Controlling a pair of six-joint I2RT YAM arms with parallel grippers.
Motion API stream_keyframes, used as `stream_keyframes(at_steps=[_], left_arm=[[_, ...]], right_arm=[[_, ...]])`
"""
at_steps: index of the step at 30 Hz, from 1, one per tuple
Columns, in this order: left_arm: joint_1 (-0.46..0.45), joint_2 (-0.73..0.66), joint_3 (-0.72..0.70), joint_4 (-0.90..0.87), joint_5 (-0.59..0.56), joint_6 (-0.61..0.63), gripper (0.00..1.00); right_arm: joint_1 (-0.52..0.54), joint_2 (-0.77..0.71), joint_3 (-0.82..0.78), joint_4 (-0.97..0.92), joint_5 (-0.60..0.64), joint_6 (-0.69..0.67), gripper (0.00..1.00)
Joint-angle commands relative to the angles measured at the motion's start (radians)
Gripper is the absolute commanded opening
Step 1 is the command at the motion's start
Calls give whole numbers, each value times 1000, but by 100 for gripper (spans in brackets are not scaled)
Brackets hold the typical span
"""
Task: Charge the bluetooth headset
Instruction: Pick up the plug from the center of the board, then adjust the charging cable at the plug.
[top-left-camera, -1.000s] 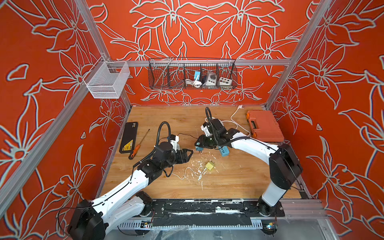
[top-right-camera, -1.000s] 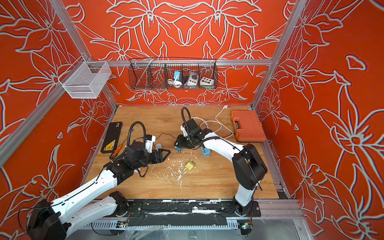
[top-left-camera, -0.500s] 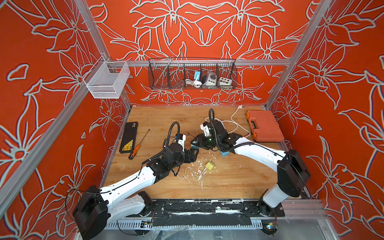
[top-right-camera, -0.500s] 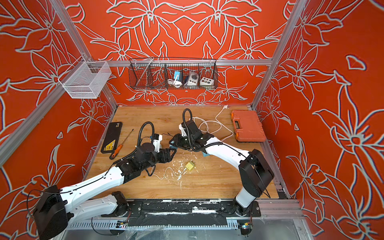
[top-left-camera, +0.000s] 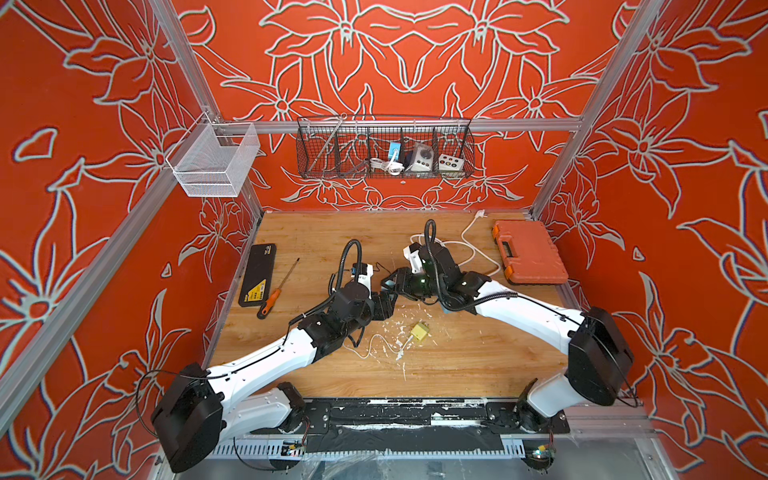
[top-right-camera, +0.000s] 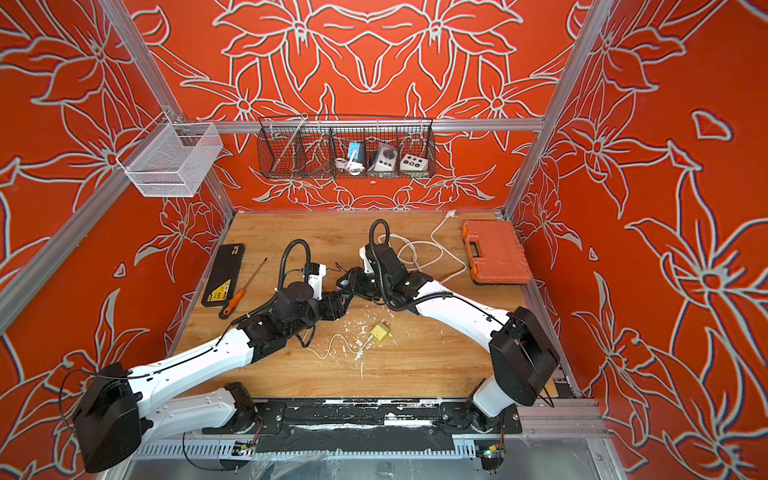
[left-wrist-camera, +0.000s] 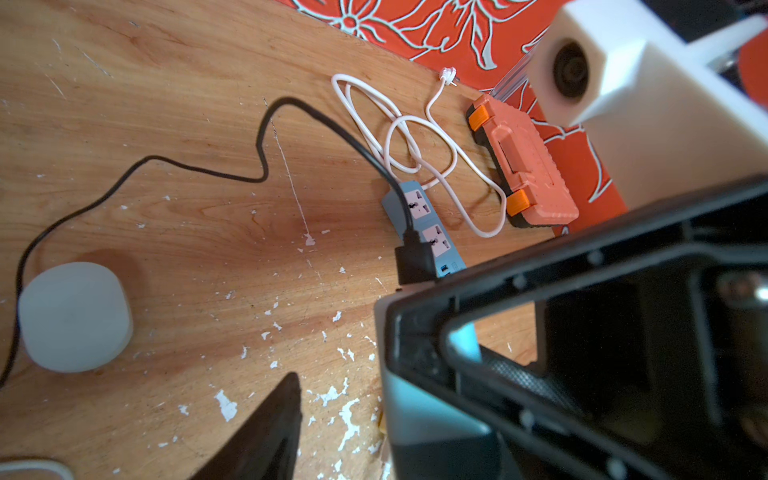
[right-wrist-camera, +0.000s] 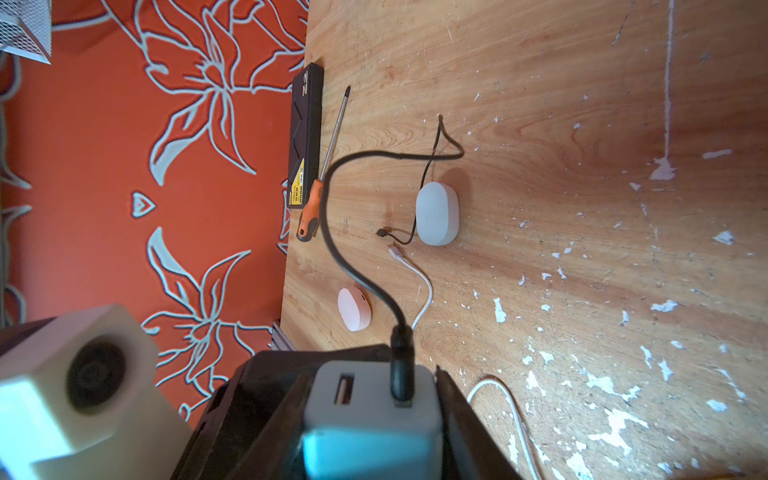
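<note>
The headset's white oval case (right-wrist-camera: 437, 214) lies on the wooden table (top-left-camera: 457, 365), and it also shows in the left wrist view as the white case (left-wrist-camera: 75, 316). A black cable (right-wrist-camera: 332, 232) is plugged into a white-and-blue USB charger (right-wrist-camera: 370, 411). Its small far plug (right-wrist-camera: 380, 232) lies loose beside the case. My right gripper (top-left-camera: 392, 284) is shut on the charger and holds it above the table's middle. My left gripper (top-left-camera: 384, 302) sits right against it from the front. One dark left finger (left-wrist-camera: 278, 424) stands well apart from the charger; the other is hidden. A blue power strip (left-wrist-camera: 428, 224) lies behind.
An orange toolbox (top-left-camera: 528, 253) lies at the back right with coiled white cable (top-left-camera: 473, 249) beside it. A black case (top-left-camera: 258, 274) and screwdriver (top-left-camera: 278, 286) lie on the left. A yellow plug (top-left-camera: 419, 332) with a thin cable sits in front. A pink round case (right-wrist-camera: 353, 307) lies near the left edge.
My left gripper has reached right and back to meet the right gripper. The right gripper has carried the charger a little left and back.
</note>
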Motion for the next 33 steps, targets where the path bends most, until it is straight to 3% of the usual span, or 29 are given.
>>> stream_keyframes(at_steps=[1, 7, 13, 15, 18, 27, 33], left_arm=[[-6, 1, 19, 49, -7, -4, 62], [-5, -22, 10, 46, 1, 1, 50], [-5, -38, 1, 37, 13, 13, 33], [-5, -42, -4, 35, 18, 18, 24], [-5, -49, -6, 25, 24, 29, 19], [-5, -101, -32, -7, 26, 74, 16], [-5, -173, -63, -16, 45, 110, 16]], right_arm=[[18, -23, -15, 25, 10, 33, 40], [22, -20, -30, 37, 11, 38, 40], [21, -20, -35, 41, 8, 30, 43], [22, -20, -33, 35, 9, 23, 46], [22, -29, -29, 17, 19, 4, 52], [1, -68, 27, -125, 17, -122, 63], [-37, -106, 70, -280, -38, -265, 64]])
